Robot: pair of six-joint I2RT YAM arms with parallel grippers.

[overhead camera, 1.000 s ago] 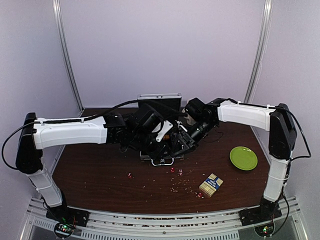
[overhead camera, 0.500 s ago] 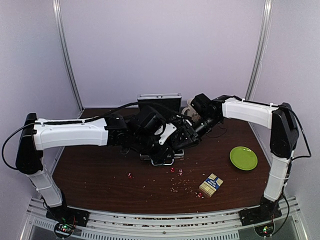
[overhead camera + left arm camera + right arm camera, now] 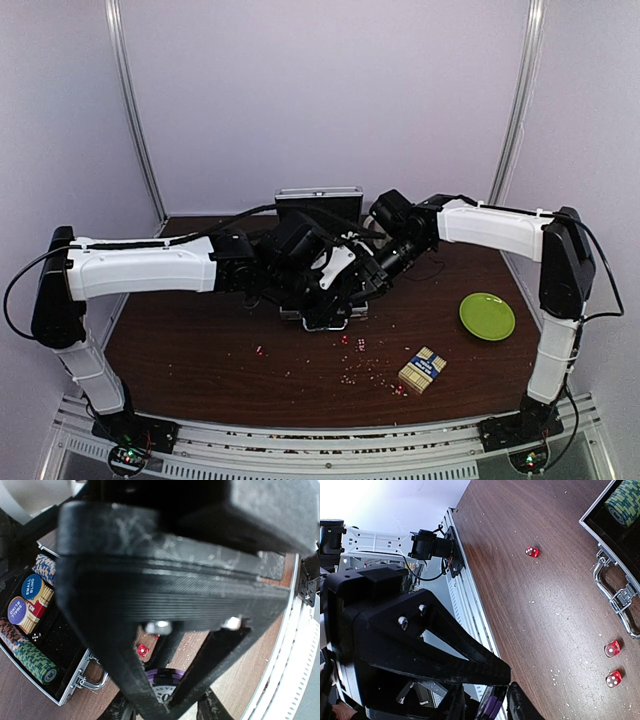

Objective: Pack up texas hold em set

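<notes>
While right pincer (image 3: 487,707) pinches a purple chip (image 3: 165,685), left pincer's fingers are apart around it — likely chip-packing step; next: slot into nearby case (image 3: 65,640).

The left arm (image 3: 150,268) and right arm (image 3: 490,228) hide the inside of the small silver aluminium case (image 3: 318,193) from above, and the tiny red dice (image 3: 345,341) there are too small to read. The left gripper (image 3: 165,702) is a big blur, tips cut off. The bottom edge cuts off the purple round poker chip (image 3: 490,708) between the fingers of the right gripper (image 3: 486,704).
</notes>
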